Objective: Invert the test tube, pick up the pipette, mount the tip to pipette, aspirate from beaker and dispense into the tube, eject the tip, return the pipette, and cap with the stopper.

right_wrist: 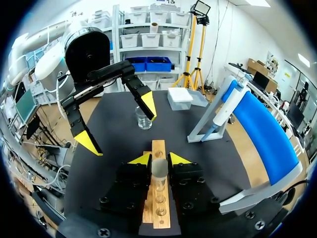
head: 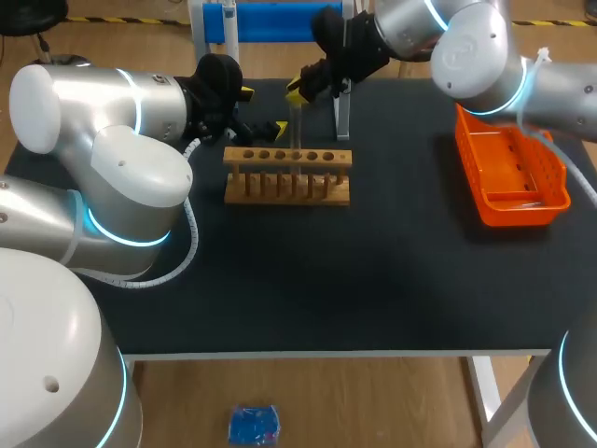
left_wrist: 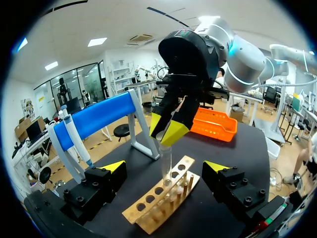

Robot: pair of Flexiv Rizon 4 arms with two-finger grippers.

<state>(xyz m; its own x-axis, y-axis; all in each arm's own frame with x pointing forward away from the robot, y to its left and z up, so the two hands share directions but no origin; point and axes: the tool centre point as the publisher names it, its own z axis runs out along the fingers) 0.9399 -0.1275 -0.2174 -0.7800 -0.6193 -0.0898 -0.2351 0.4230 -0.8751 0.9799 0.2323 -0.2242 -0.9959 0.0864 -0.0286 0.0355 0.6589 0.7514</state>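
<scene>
Clamping the glass tube (left_wrist: 165,166) near its rim over the rack (left_wrist: 159,202), the right pincer (left_wrist: 168,130) needs gentle pressure: light, slippery, breakable; the left pincer (head: 262,110) gapes apart.

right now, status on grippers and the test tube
Right gripper jaws shut on clear glass test tube, upright at light wooden rack. Left gripper jaws open, facing rack, touching nothing.

Clearly a laboratory bench, with wet-lab gear set out on a black table (head: 326,280). Up front, a wooden tube rack (head: 287,157) with a glass test tube (left_wrist: 165,161) upright at it. Further on, a glass beaker (right_wrist: 143,119), a white box (right_wrist: 179,98), and a pipette (right_wrist: 225,106) hung on a blue stand (right_wrist: 267,134).
</scene>
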